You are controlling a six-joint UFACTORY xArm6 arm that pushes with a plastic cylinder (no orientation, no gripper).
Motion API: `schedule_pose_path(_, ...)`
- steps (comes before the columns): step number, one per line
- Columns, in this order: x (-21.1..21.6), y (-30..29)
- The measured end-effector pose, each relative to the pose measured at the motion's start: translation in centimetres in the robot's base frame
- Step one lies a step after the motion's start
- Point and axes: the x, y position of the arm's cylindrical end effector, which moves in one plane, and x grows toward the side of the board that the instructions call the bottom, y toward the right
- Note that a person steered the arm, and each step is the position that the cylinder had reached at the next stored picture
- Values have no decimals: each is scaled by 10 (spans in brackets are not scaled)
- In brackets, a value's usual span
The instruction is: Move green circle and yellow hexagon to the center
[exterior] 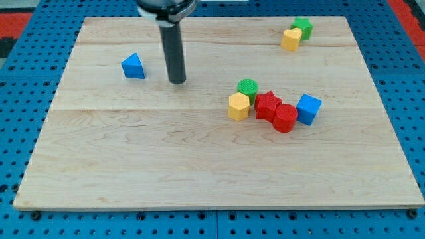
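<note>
The green circle (248, 87) sits right of the board's middle, touching the yellow hexagon (238, 106) just below and to its left. My tip (177, 81) rests on the board in the upper left-centre, well to the left of both blocks and apart from them. The dark rod rises from the tip to the view's top.
A red star (268, 105), a red block (285, 118) and a blue cube (309, 109) cluster right of the hexagon. A blue triangle (133, 66) lies left of my tip. A yellow heart (290, 39) and a green star (303, 27) sit at top right. The wooden board (133, 166) has blue pegboard around it.
</note>
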Motion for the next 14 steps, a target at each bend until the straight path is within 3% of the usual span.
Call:
schedule_pose_path(1,-43,-54)
schedule_pose_path(2,-7,-127)
schedule_pose_path(3,3,-129)
schedule_pose_path(5,-30,-73)
schedule_pose_path(8,-26,-59)
schedule_pose_path(9,-22,-7)
schedule_pose_path(10,-15,85)
schedule_pose_path(11,25,113)
schedule_pose_path(12,45,177)
schedule_pose_path(14,64,89)
